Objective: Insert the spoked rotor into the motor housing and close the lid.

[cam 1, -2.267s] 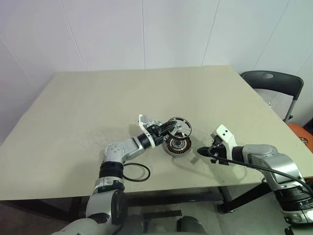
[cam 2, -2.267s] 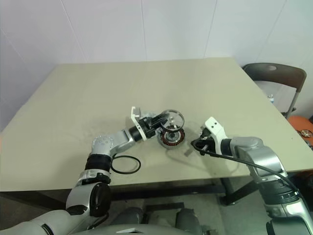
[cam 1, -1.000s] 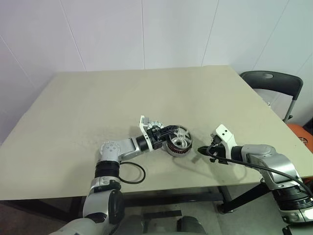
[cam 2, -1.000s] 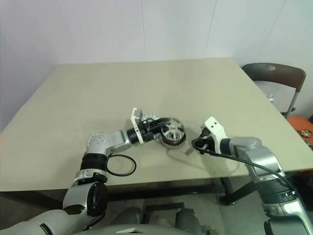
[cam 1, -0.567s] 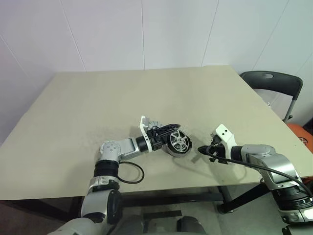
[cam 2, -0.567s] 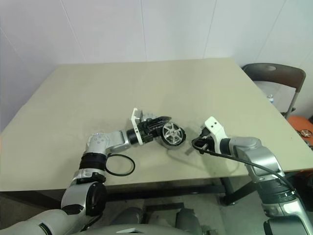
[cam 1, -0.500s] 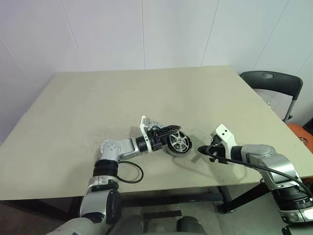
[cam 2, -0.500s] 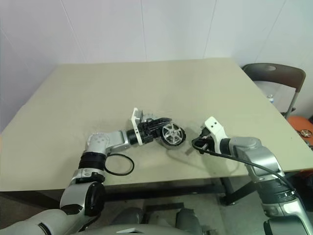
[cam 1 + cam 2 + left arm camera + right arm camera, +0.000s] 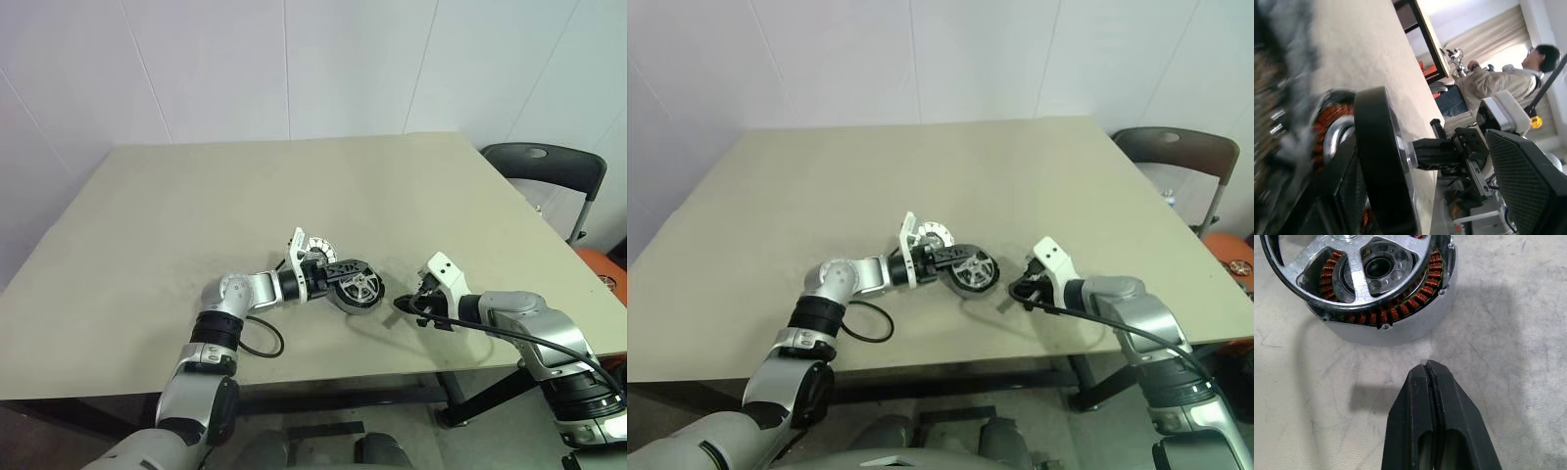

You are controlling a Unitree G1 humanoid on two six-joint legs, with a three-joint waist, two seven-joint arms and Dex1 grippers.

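Near the front edge of the surface (image 9: 147, 245), toward its middle: the motor housing (image 9: 1400, 325), a short silver-grey metal drum ringed inside with copper windings around a dark bore. Resting on top but tilted, not yet seated in its mouth, the spoked rotor (image 9: 1352, 271): bright machined spokes and hub, dark thin rim, windings showing through the gaps. Lid not clearly made out here.

Likely dense and rigid for their size, smooth and slippery on bare metal; windings fragile, best left untouched. Sensible hold on the rotor: across the rim; on the housing, the plain outer wall.

Left gripper (image 9: 345, 275) just beside the rotor's rim, fingers spread wide around it, whether touching is unclear. Right gripper (image 9: 1430, 377) on the housing's other side, near but apart, fingers pressed together on nothing.

The thin dark loop by the left arm is its own cable.
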